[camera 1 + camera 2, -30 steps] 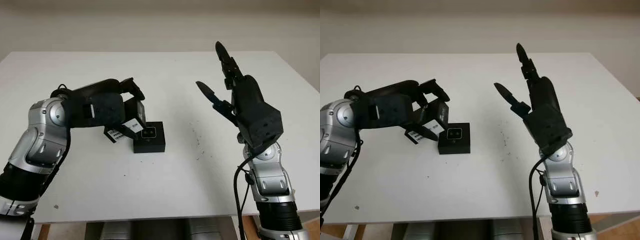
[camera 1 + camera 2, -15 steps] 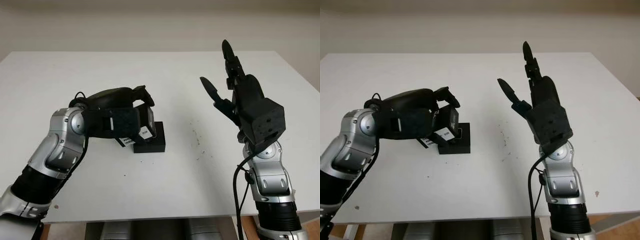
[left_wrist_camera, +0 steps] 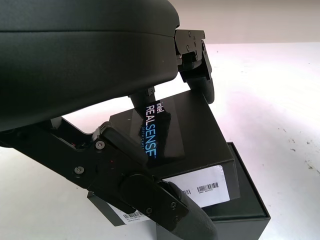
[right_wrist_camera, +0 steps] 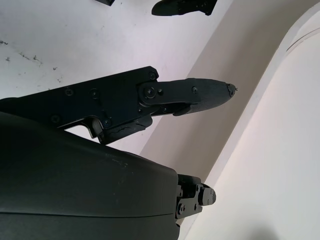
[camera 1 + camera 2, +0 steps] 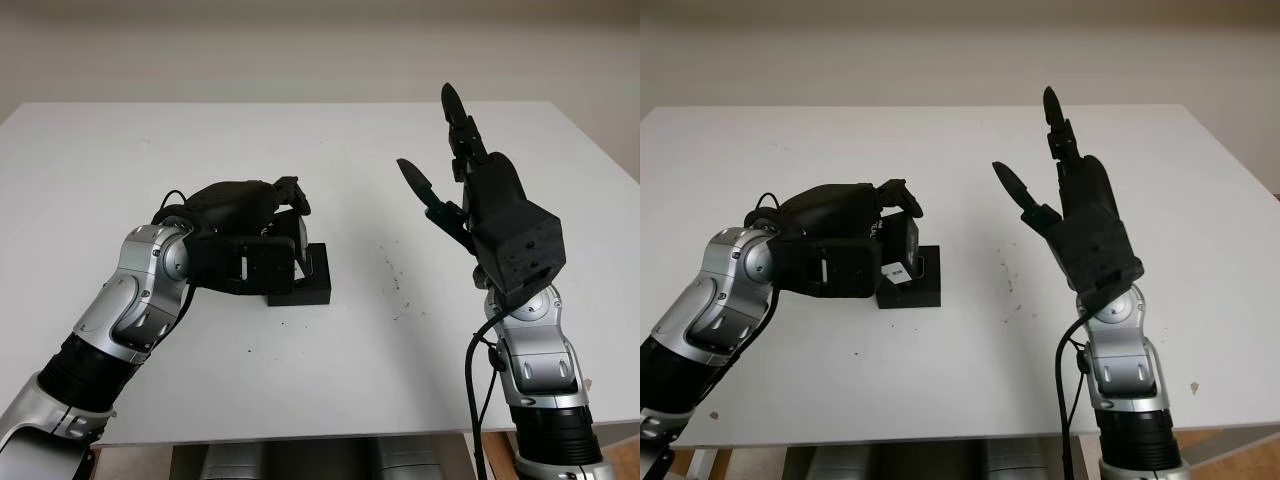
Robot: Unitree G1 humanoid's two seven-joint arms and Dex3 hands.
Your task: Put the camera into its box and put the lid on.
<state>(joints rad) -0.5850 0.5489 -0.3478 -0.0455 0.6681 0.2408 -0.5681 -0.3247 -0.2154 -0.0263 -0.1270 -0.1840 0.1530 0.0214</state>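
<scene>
Spreading under everything, the white table [image 5: 330,380] is carrying the whole scene, with a few dark specks [image 5: 395,285] marking its surface just right of the black box [image 5: 305,285], which is sitting near the table's middle. Coming in from the near left of the box, the left hand [image 5: 250,240] is hovering over the box's left part and is clenching its fingers [image 3: 165,212] around the black lid [image 3: 175,135], a carton printed with "REALSENSE" on its top and carrying white barcode labels [image 3: 207,185] on its side. That lid is being held tilted, its lower edge lying against the top of the box without being seated on it; the wrist view is showing it overlapping the box's near corner. Whether the camera is lying inside the box cannot be told, since hand and lid are covering most of the opening. Well to the right of the box, the right hand [image 5: 465,190] is standing raised above the table, released and gripping nothing, its fingers pointing up and away from the robot.
</scene>
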